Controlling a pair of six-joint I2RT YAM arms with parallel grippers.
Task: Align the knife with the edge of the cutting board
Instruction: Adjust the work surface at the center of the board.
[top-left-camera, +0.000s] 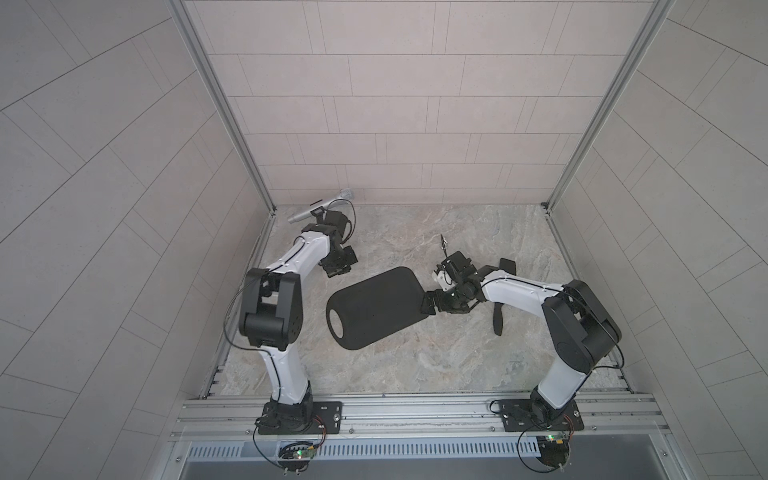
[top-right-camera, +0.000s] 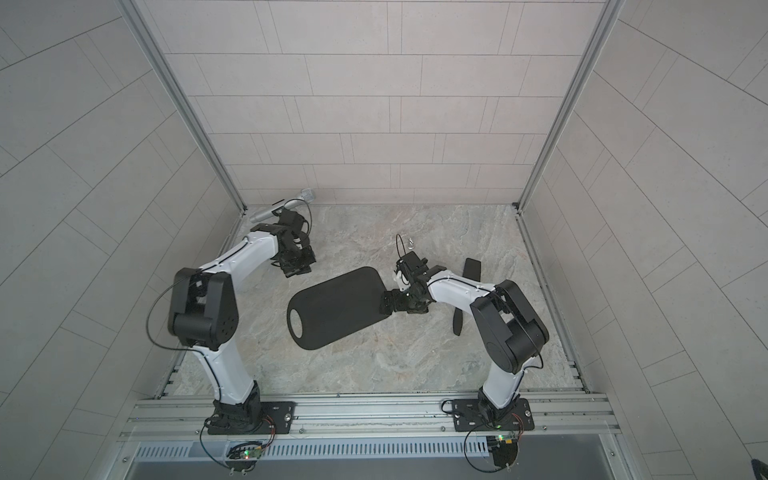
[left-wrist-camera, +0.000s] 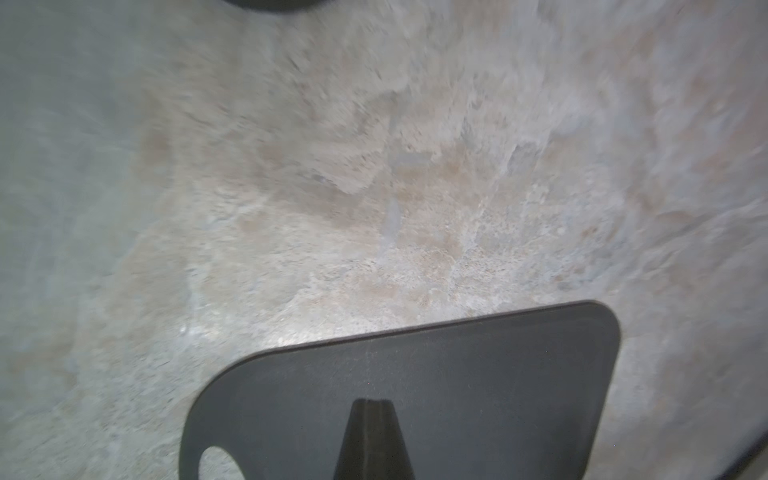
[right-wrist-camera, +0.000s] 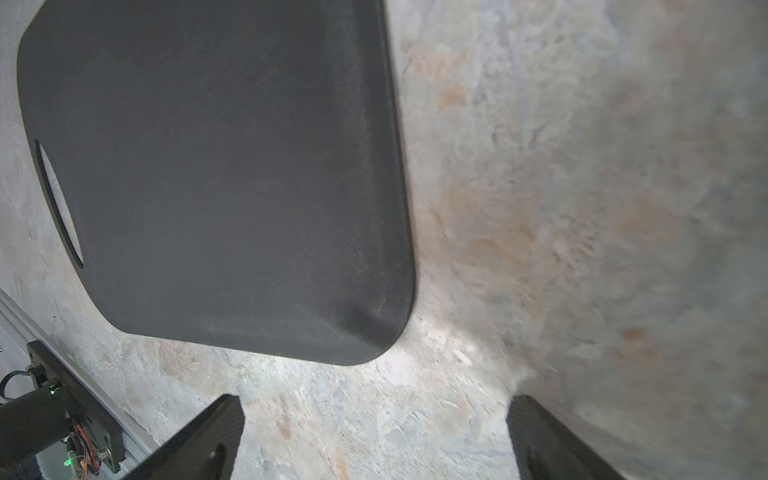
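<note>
The matte-black cutting board lies slanted mid-table, its oval handle hole toward the left arm. The black knife lies to the right of the board and apart from it, with my right forearm crossing over its middle; its handle points to the front. My right gripper is open at the board's right short end, only tabletop between its fingers; the board starts just past them. My left gripper is shut and empty, behind the board.
A silver microphone on its stand sits in the back left corner, and a round black base edge shows in the left wrist view. Tiled walls close three sides. An aluminium rail with both arm bases runs along the front.
</note>
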